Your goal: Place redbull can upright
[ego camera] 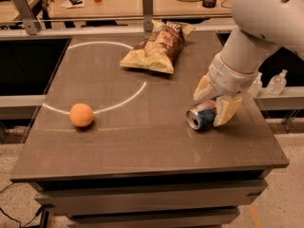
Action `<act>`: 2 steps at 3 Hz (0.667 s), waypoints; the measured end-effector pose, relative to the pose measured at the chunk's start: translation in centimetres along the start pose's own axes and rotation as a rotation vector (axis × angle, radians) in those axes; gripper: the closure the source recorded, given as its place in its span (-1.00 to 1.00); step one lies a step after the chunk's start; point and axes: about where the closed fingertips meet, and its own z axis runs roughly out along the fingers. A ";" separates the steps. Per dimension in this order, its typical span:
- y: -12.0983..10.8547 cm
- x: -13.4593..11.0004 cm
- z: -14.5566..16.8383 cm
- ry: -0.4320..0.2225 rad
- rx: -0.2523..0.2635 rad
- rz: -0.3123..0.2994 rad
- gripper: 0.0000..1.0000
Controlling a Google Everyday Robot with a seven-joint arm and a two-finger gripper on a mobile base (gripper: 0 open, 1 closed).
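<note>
The redbull can [201,118] lies on its side at the right of the dark table [142,151], its silver end facing front left. My gripper [212,103] is right over the can's rear part, with the white arm reaching in from the upper right. One cream finger [202,88] stands on the far side of the can and the other finger [227,110] on the near right side, against it. The fingers straddle the can with a small gap at the far side. The can's rear end is hidden behind the gripper.
An orange ball [81,115] rests at the left of the table. A chip bag [157,47] lies at the back centre. A white curved line [121,101] crosses the tabletop. Clear bottles [276,82] stand off the table's right edge, and the edge is close to the can.
</note>
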 end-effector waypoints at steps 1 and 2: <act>0.1 0.0 0.2 0.018 -0.017 0.001 0.31; -0.3 -0.2 -1.0 0.062 -0.005 0.030 0.79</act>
